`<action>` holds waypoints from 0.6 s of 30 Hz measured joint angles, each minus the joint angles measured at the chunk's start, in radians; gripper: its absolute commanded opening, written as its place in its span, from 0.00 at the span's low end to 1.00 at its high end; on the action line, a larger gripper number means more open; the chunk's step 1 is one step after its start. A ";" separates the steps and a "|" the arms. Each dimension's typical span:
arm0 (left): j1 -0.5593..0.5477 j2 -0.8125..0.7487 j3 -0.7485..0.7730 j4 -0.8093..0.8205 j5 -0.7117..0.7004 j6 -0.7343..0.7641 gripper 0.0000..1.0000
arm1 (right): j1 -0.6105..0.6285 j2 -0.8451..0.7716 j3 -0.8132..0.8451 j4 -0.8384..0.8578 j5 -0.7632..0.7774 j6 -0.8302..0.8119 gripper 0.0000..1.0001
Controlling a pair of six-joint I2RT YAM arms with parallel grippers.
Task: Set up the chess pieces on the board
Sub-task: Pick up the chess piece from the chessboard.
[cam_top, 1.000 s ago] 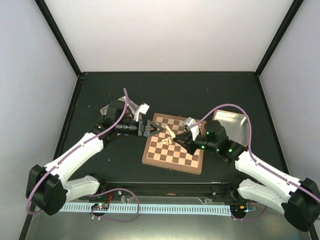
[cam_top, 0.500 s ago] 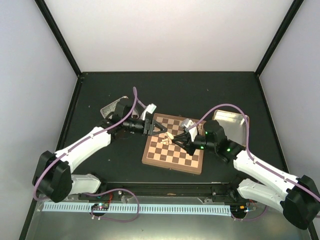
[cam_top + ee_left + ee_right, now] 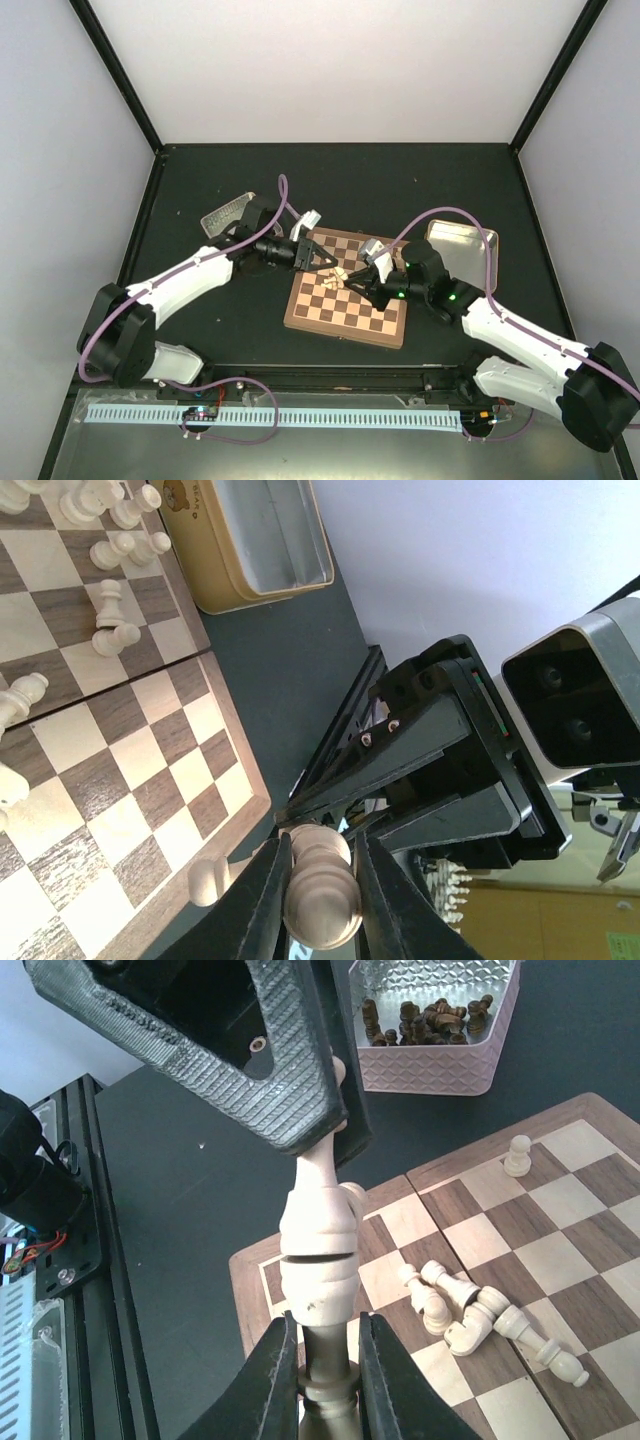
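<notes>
Chess piece [image 3: 318, 1250] in right hand [image 3: 324, 1352]

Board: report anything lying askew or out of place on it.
Several chess pieces lie toppled in a heap on the board, sprawled across squares rather than upright; one pawn stands alone nearby.

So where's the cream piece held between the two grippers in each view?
Top external: cream piece at centre, over the board.
Left wrist: cream piece at bottom centre.
Right wrist: cream piece at centre, reaching the bottom edge.
Shared landmark: the board.
</notes>
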 measured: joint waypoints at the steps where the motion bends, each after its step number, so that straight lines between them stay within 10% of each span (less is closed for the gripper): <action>1: 0.000 0.008 0.005 -0.004 0.000 0.005 0.09 | 0.000 0.000 0.000 -0.002 0.002 0.002 0.08; 18: -0.011 0.048 0.017 -0.005 -0.153 0.048 0.02 | 0.000 0.089 0.003 -0.080 0.139 0.175 0.09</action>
